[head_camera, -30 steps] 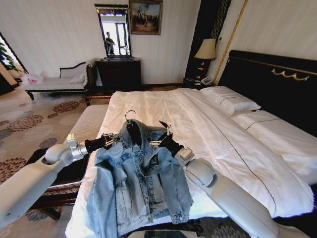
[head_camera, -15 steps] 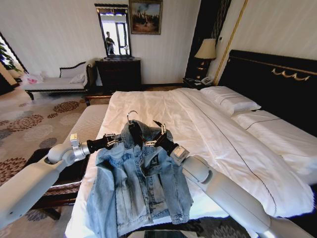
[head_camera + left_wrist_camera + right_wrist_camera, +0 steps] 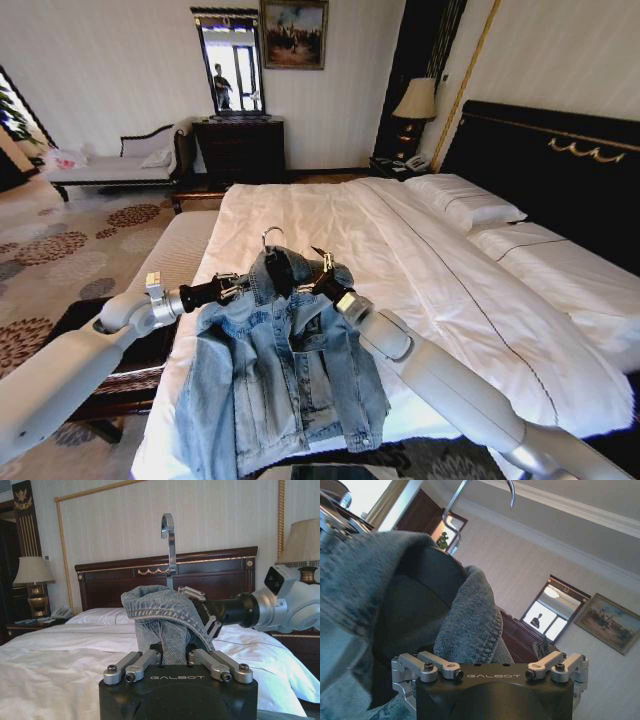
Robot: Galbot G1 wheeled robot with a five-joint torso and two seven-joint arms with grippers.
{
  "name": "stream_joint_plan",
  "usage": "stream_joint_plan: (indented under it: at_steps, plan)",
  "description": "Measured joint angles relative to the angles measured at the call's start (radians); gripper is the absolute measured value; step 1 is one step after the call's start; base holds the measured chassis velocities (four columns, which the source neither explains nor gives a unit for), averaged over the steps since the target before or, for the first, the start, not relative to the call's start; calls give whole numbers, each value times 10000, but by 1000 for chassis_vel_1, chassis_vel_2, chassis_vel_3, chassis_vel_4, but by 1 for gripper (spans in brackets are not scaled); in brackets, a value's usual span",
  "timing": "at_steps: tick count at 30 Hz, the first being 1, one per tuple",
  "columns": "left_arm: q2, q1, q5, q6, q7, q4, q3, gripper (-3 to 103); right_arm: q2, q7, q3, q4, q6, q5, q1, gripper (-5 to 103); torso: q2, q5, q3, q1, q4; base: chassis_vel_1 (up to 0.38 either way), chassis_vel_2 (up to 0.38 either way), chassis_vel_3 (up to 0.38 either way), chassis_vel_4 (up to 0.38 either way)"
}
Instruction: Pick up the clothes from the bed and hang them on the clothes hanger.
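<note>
The clothes, a light-blue denim jacket (image 3: 280, 370), lie on the foot of the white bed (image 3: 430, 270). The clothes hanger sits inside the jacket, and its silver hook (image 3: 270, 236) pokes up from the collar. My left gripper (image 3: 235, 286) is shut on the jacket's shoulder; in its wrist view, denim (image 3: 160, 610) is pinched in that gripper (image 3: 174, 652) below the hook (image 3: 170, 535). My right gripper (image 3: 315, 278) is at the collar's other side with its fingers spread, and the collar's denim (image 3: 470, 620) lies between them (image 3: 485, 660).
A dark wooden bench (image 3: 140, 350) stands at the bed's foot on my left. Patterned carpet (image 3: 60, 260) spreads further left. A chaise (image 3: 110, 165), a dark dresser with a mirror (image 3: 238, 145) and a lamp (image 3: 417, 100) line the far wall.
My right gripper has slid left along the jacket's shoulder to the collar beside the hook. The left gripper and the jacket have shifted slightly right.
</note>
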Motion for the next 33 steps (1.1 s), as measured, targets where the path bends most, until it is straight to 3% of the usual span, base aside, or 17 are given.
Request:
stream_joint_plan:
  at_steps: [14, 15, 16, 17, 20, 21, 23, 24, 26, 27, 33]
  plan:
    - [14, 521, 158, -24, 72, -314, -226, 18, 150, 391, -33, -188, -361, 329, 238, 102, 0, 0, 0, 0, 0, 0, 0, 0, 0]
    - [15, 549, 171, -41, 74, -339, -243, 18, 148, 364, -35, -186, -361, 355, 243, 93, 1, 0, 0, 0, 0, 0, 0, 0, 0]
    - [16, 553, 174, -45, 74, -352, -245, 18, 153, 358, -35, -186, -361, 363, 240, 93, 0, 0, 0, 0, 0, 0, 0, 0, 0]
    - [19, 556, 175, -46, 73, -375, -249, 18, 164, 357, -36, -179, -361, 365, 221, 76, 0, 0, 0, 1, 0, 0, 0, 0, 0]
    - [19, 564, 178, -49, 73, -385, -250, 18, 171, 357, -36, -153, -359, 365, 185, 76, 0, 0, 0, 0, 0, 0, 0, 0, 0]
    - [19, 574, 184, -52, 73, -385, -251, 18, 172, 360, -35, -138, -359, 366, 162, 65, -1, 0, 0, 0, 0, 0, 0, 0, 0]
    - [20, 588, 192, -56, 73, -385, -255, 18, 173, 363, -32, -121, -359, 364, 146, 65, 0, 0, 0, 0, 0, 0, 0, 0, 0]
    - [16, 620, 204, -65, 74, -386, -264, 18, 174, 378, -23, -103, -359, 347, 120, 54, 0, 0, 0, 0, 0, 0, 0, 0, 0]
    - [9, 645, 211, -78, 73, -387, -279, 18, 172, 399, -20, -94, -360, 321, 96, 54, 0, 0, 0, 0, 0, 0, 0, 0, 0]
    - [-5, 660, 220, -94, 72, -392, -284, 18, 172, 428, -18, -91, -361, 301, 85, 46, 0, 0, 0, 0, 0, 0, 0, 0, 0]
    - [-28, 675, 238, -122, 72, -410, -297, 18, 195, 621, 4, -37, -377, 185, -8, 41, 0, 0, 0, 1, 0, 0, 0, 0, 0]
